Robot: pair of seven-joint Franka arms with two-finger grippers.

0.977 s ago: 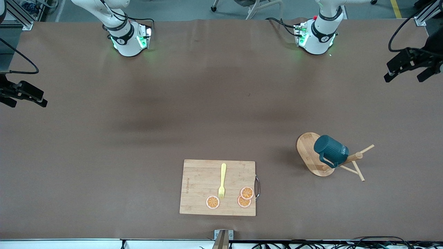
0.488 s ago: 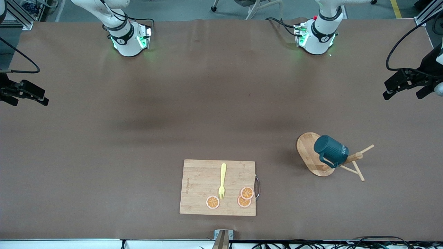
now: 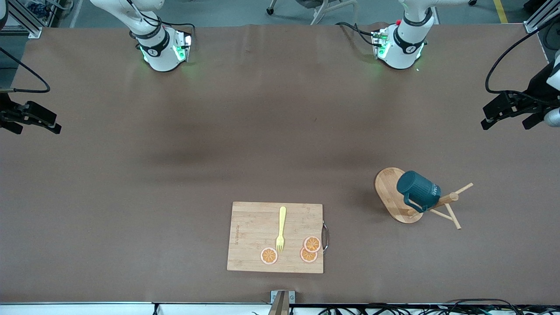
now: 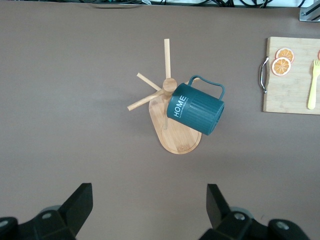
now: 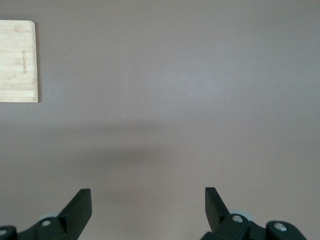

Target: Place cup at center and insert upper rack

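The dark teal cup [image 3: 418, 190] hangs tilted on a peg of the bamboo upper rack [image 3: 386, 187], which stands toward the left arm's end of the table. In the left wrist view the cup [image 4: 197, 107] shows a white mark and hangs over the rack's oval base [image 4: 179, 140]. My left gripper [image 3: 504, 124] is open and empty in the air over the table's edge at the left arm's end, apart from the rack; it also shows in the left wrist view [image 4: 150, 202]. My right gripper [image 3: 37, 130] waits open and empty at the right arm's end, also seen in its wrist view [image 5: 148, 202].
A rectangular wooden cutting board [image 3: 256, 227] lies near the table's front edge, carrying a yellow fork [image 3: 281, 228] and three orange slices [image 3: 312, 243]. It also shows in the left wrist view [image 4: 290, 95] and the right wrist view [image 5: 17, 60].
My left gripper has moved toward the front camera along the table's end, staying open. The right gripper, cup and rack have not moved.
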